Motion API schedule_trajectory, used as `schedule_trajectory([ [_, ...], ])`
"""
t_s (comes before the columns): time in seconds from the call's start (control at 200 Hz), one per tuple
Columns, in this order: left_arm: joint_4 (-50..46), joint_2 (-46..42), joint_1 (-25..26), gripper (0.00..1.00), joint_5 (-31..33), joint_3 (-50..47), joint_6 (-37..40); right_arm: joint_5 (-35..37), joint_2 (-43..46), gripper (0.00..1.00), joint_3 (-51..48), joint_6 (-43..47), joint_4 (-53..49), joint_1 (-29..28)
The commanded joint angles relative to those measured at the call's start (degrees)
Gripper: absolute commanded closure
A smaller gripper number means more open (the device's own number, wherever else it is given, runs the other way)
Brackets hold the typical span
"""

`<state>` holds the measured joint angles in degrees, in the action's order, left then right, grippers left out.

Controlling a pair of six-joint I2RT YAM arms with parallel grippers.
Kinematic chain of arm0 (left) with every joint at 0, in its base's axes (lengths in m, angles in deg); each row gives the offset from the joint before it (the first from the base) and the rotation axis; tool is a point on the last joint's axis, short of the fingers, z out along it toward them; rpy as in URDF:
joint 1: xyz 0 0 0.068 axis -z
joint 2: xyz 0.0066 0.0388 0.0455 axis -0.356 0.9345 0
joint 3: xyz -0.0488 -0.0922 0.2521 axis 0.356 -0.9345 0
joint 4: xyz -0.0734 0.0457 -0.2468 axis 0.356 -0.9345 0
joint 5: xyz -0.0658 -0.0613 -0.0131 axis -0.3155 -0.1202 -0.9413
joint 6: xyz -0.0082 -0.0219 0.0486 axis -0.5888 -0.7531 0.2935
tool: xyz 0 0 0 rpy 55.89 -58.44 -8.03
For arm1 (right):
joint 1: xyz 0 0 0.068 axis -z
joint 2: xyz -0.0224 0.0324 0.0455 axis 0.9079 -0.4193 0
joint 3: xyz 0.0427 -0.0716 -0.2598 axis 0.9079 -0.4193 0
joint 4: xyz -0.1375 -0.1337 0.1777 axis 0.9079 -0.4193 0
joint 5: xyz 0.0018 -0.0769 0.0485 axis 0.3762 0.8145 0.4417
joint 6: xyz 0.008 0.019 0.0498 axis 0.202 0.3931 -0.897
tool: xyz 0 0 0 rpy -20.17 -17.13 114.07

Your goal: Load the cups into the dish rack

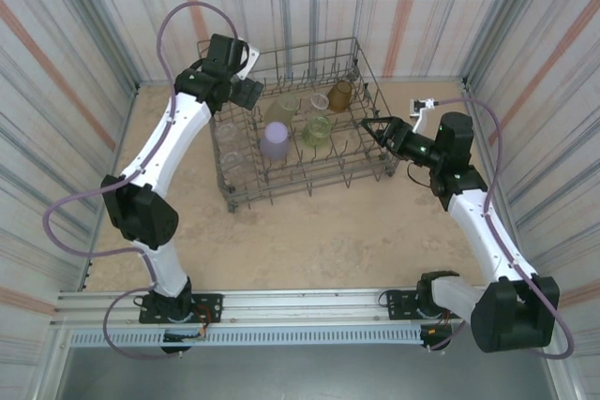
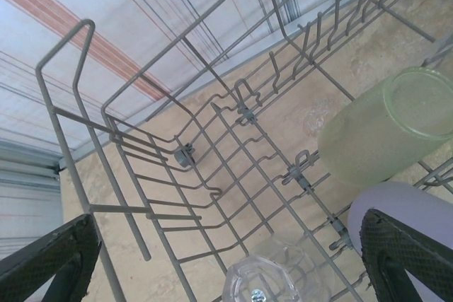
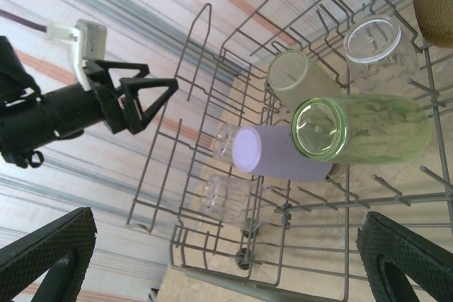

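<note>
Cups in the dish rack, both grippers empty with jaws spread wide.
Lavender cup, green cup and amber cup sit base-up between left gripper and right gripper; lavender is nearer the left; loading looks finished.

Expect bright, even, diffuse light in all three views. In the top view, the rack casts only a soft, faint shadow on the tabletop. In the left wrist view, the wall shows clear orange and blue-grey stripes, and the clear cup at the bottom edge looks slightly soft. In the right wrist view, the rack wires bow toward the frame edges. The green cup carries a thin highlight on its rim. Wire detail is sharp mid-frame.
</note>
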<state>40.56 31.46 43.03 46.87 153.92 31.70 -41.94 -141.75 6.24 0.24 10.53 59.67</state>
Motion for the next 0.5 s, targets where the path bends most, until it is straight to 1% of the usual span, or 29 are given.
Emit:
schedule_trajectory([
  [0.0,-1.2,-0.9,0.6,0.01,1.5,0.0,-3.0,1.3,2.4,0.01,-0.7,1.5,-2.6,-0.3],
  [0.17,-5.4,-5.3,0.8,0.01,2.8,0.0,-6.3,1.8,3.5,0.01,-1.4,2.3,-4.8,-0.5],
  [0.396,-8.9,-14.1,0.8,0.01,5.1,-5.1,-10.5,3.2,5.0,0.01,-2.8,3.2,-7.1,-0.6],
  [0.411,-9.2,-14.6,0.8,0.01,5.2,-5.3,-10.8,3.3,6.4,0.01,-2.9,3.3,-7.3,-0.6],
  [0.496,-11.5,-17.1,0.8,0.01,5.9,-6.7,-12.6,4.2,7.6,0.01,-3.0,3.4,-8.9,-0.7],
])
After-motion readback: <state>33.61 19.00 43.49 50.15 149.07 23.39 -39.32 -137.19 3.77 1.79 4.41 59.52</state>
